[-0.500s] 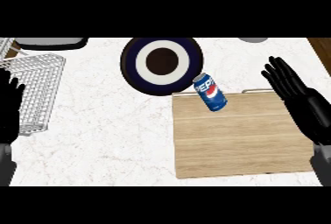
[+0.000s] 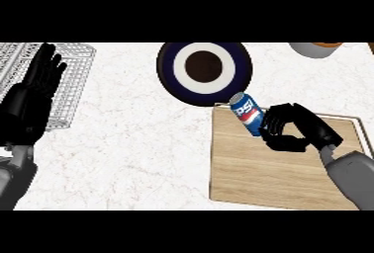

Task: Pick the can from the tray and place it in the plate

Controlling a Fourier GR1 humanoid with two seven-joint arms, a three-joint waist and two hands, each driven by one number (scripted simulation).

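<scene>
White marble counter (image 2: 146,148) carries one tray (image 2: 277,173), one plate (image 2: 169,69), one can (image 2: 246,114); right hand (image 2: 296,131) curls beside the can, left hand (image 2: 33,99) rests open.

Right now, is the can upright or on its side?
On its side: the can lies tilted on the tray, robot hand beside it.

Blue can (image 2: 246,113) lies tilted at tray's (image 2: 277,178) 11 o'clock corner, just below plate (image 2: 205,67). R hand (image 2: 296,129) at can's 3 o'clock, fingers curled beside it, contact unclear. L hand (image 2: 33,99) rests open at 9 o'clock over wire rack (image 2: 73,84).
</scene>
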